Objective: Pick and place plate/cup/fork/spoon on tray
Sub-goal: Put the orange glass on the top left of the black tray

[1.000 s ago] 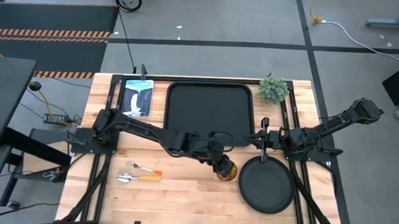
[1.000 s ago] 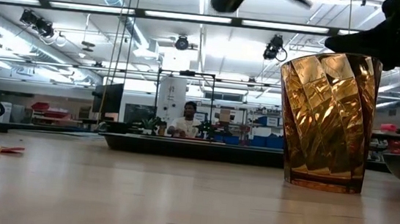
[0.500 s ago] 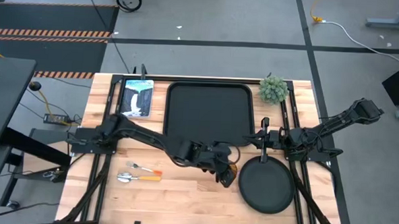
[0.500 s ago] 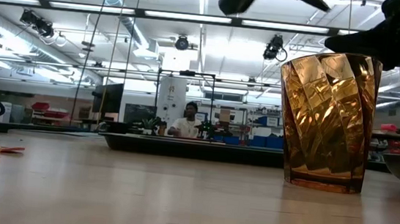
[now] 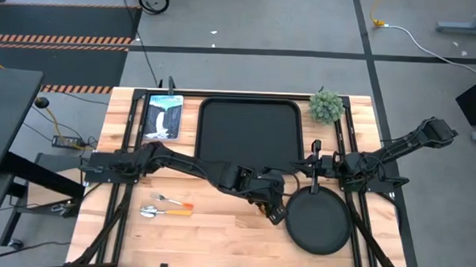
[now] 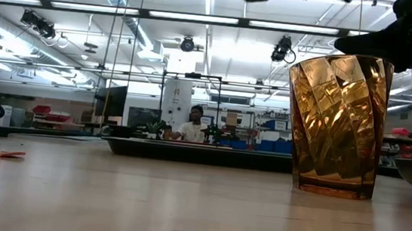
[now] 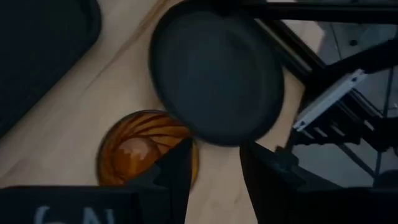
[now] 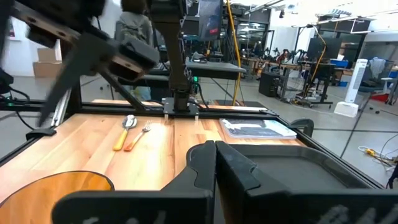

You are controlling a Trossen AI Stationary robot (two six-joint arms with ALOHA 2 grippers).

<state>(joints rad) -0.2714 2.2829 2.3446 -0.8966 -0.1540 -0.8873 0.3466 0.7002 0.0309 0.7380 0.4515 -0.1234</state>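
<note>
The amber cup stands upright on its base on the wooden table, just left of the round black plate. My left gripper hovers over the cup, open. In the left wrist view the cup lies beside one finger and the plate lies beyond. The gripper hides the cup in the high view. The fork and spoon lie flat at the near left. The black tray sits at the far middle. My right gripper waits, shut, at the plate's far edge.
A green potted plant stands by the tray's far right corner. A blue-white picture card lies to the tray's left. Bare wood lies between the cutlery and the cup. A person shows far behind the table.
My left gripper has barely moved, staying over the cup. The cup has stayed where it was.
</note>
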